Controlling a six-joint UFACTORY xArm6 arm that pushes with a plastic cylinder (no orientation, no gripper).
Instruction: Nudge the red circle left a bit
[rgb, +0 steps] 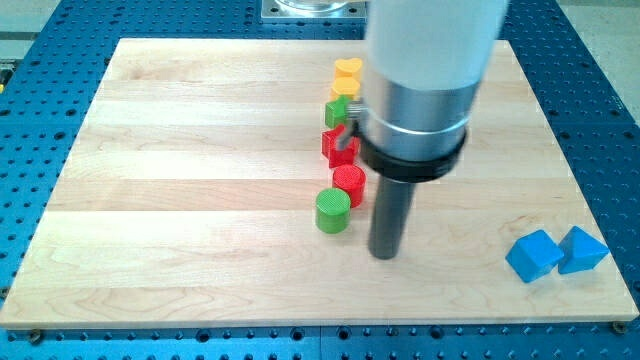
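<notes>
The red circle (349, 184) is a ribbed red cylinder near the board's middle. A green cylinder (332, 211) touches it at its lower left. A red star-shaped block (338, 146) sits just above it. My tip (385, 254) is the lower end of the dark rod, resting on the board to the right of and slightly below the red circle, a small gap apart from it. The arm's wide grey body hides the board behind it.
A green block (337, 111) and a yellow heart-shaped block (347, 75) continue the column toward the view's top. Two blue blocks (533, 255) (582, 249) lie at the lower right. The wooden board (180, 180) rests on a blue perforated table.
</notes>
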